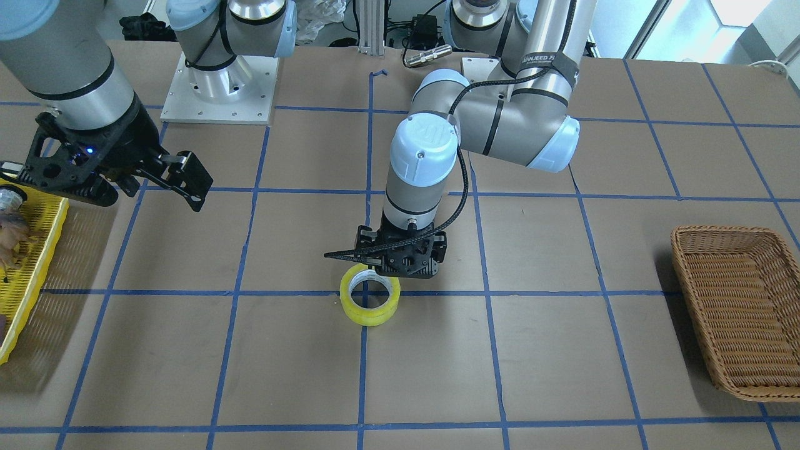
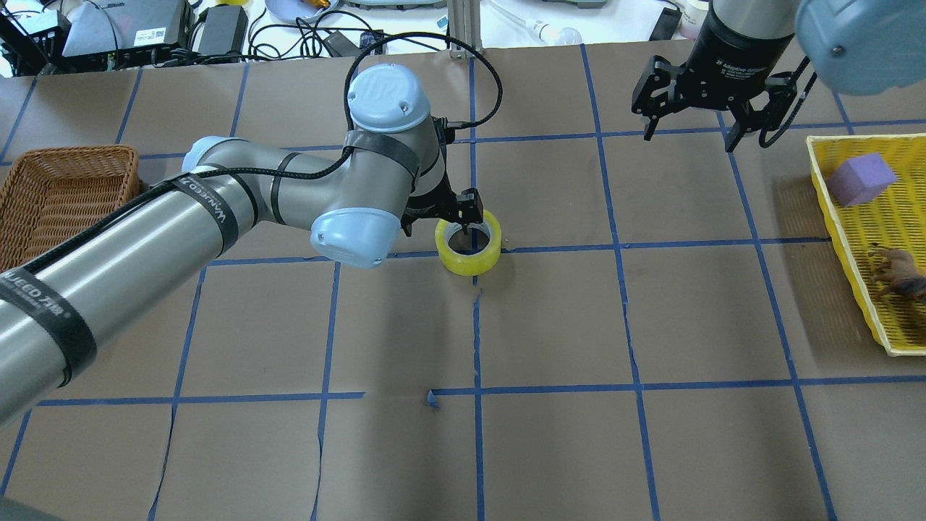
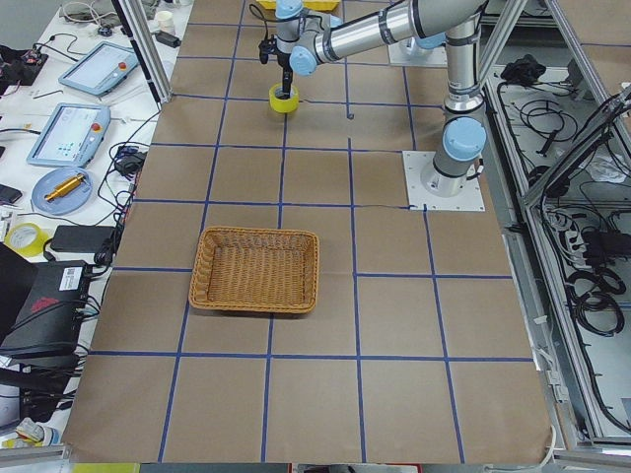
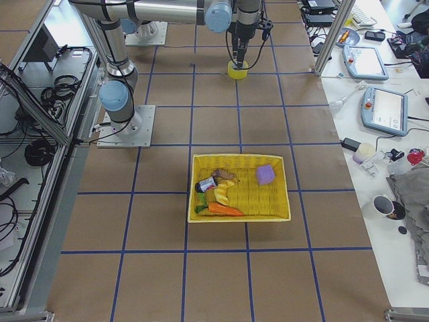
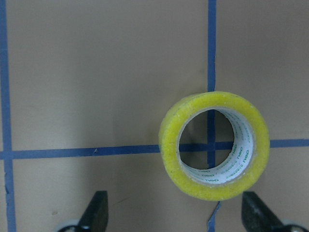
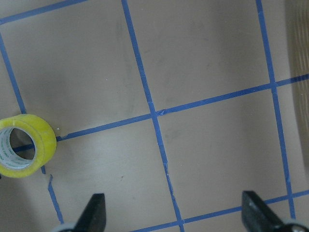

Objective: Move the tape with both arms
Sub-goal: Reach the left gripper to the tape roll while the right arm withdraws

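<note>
The yellow tape roll (image 1: 370,303) lies flat on the brown table, hole up, on a crossing of blue grid lines; it also shows in the overhead view (image 2: 469,244). My left gripper (image 2: 457,217) hangs just above it, pointing down. In the left wrist view the left gripper (image 5: 176,220) is open and empty, with the tape (image 5: 215,145) below it, off to the right between the fingertips (image 5: 99,212). My right gripper (image 2: 691,134) is open and empty, raised well to the right of the tape. The right wrist view shows the tape (image 6: 21,145) at its left edge.
A brown wicker basket (image 2: 65,181) stands at the table's left end. A yellow mesh tray (image 2: 904,210) with a purple block (image 2: 861,177) and small toys stands at the right end, close to the right gripper. Blue tape lines grid the table.
</note>
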